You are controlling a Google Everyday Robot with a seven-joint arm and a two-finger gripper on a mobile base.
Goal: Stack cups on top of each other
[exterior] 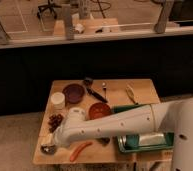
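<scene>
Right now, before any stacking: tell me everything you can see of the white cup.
The white cup is short, round and plain white with a matte look. What's inside it can't be made out. It stands upright on the wooden table near the left edge, close beside the purple bowl; whether they touch is unclear. A dark reddish pile lies in front of it. The gripper is low by the table's front-left corner, apart from the cup.
</scene>
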